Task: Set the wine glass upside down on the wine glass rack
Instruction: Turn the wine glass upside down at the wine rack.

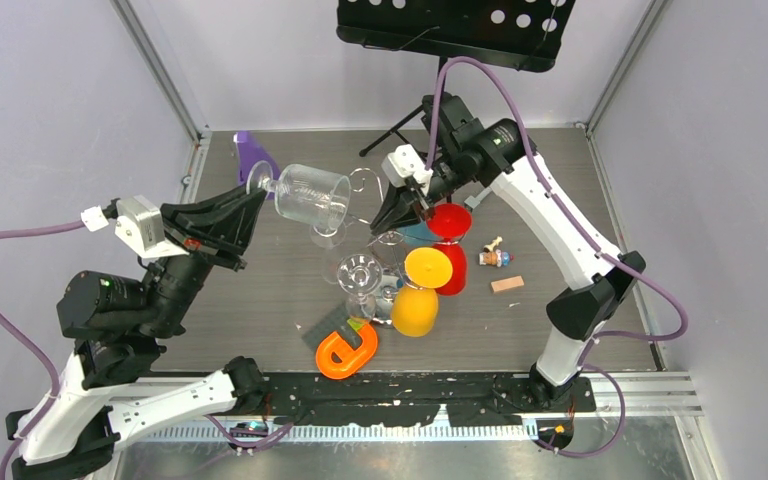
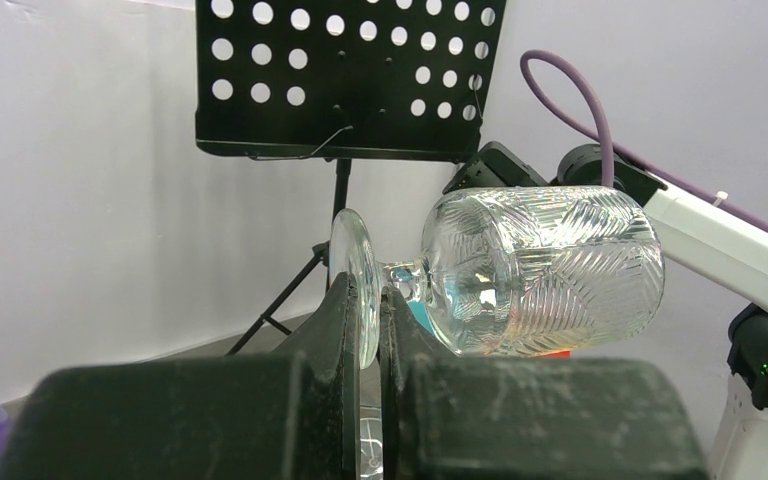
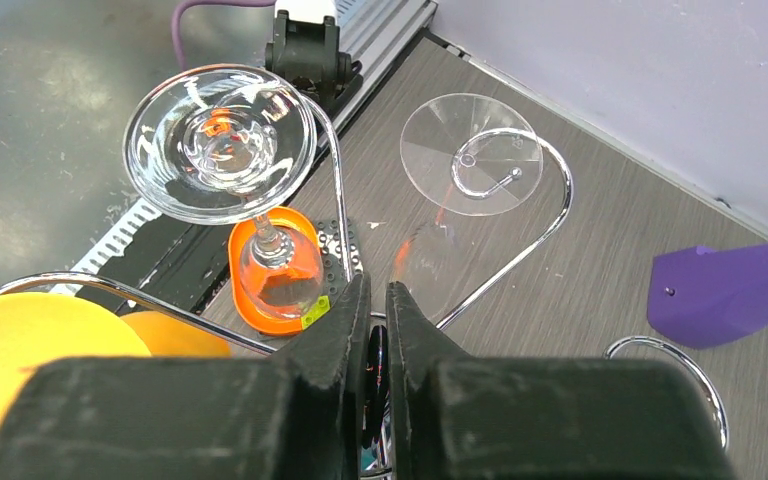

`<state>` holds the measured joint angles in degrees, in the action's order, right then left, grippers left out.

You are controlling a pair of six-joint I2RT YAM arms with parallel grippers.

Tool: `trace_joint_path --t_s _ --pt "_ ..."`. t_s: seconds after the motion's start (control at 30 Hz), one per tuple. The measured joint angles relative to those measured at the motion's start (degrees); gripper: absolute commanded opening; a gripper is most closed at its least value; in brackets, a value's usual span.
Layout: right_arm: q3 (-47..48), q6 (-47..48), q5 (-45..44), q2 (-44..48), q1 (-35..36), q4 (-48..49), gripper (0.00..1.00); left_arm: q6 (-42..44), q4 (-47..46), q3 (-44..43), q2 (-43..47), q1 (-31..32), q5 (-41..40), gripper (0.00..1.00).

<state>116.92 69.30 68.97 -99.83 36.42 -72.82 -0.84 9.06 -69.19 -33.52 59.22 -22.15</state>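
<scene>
Sideways wine glass by the wine glass rack
Foot pinched in the left jaws; right jaws closed among the rack's arms

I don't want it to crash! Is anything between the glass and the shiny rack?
No, nothing lies between the wine glass and the rack. But a hanging clear glass is close by, and the right tool is at the rack's middle.
</scene>
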Motion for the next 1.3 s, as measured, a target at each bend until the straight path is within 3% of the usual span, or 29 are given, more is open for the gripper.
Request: trace_joint_path --t_s 0.1,0.13,0.23,0.43,0.9,1.3 --pt "1.7 1.4 0.5 -1.4 0.0 -2.0 0.09 0.0 0.4 0.0 0.2 0.0 0.0 0.0" --pt "2.0 1.5 0.8 -1.6 0.0 -2.2 0.15 0.0 0.7 0.0 0.3 0.0 0.0 0.0" --pt "2.1 1.3 1.0 -1.8 0.0 -2.0 0.23 0.0 0.9 0.0 0.6 0.0 0.0 0.0" --pt "-0.2 -3.7 0.0 -0.7 0.0 4.3 0.32 -0.2 1.0 0.2 1.3 0.0 0.0 0.0" --pt "-11.8 -26.7 -5.5 5.9 0.1 27.3 0.48 -0.2 1.1 0.5 2.6 0.0 -0.4 0.0" --pt "-27.3 -46.1 -5.7 17.5 0.1 55.8 0.7 -0.5 1.1 0.5 3.0 0.0 -0.3 0.0"
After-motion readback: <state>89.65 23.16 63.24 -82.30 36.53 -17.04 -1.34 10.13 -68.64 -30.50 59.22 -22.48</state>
